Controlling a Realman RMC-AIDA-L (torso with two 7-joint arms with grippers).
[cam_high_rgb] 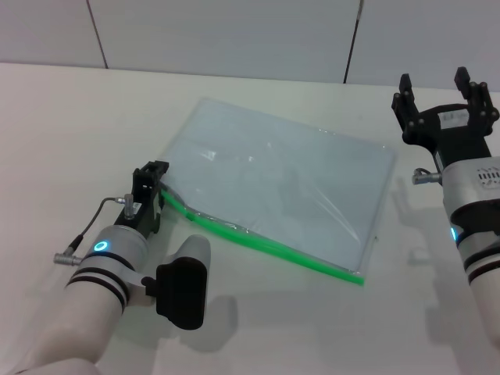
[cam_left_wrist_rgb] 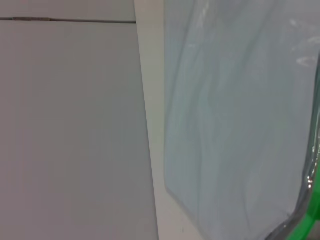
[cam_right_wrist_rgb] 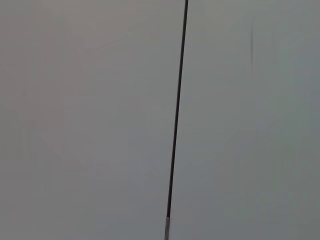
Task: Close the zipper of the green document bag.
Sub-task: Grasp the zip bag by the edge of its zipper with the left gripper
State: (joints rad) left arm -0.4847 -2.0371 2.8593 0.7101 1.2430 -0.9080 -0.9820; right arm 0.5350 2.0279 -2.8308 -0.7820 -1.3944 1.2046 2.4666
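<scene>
White table (cam_high_rgb: 70, 117) is holding the green document bag (cam_high_rgb: 273, 183), lying slantwise; left gripper (cam_high_rgb: 154, 181) is part open at its zipper (cam_high_rgb: 266, 244); right gripper (cam_high_rgb: 444, 94) is spread beside it.

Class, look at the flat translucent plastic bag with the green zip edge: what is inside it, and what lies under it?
The translucent pale blue-grey plastic bag appears empty; only wrinkles and glare show. It lies flat on the white table, faintly visible through it. Whether a thin sheet sits inside cannot be told.
</scene>
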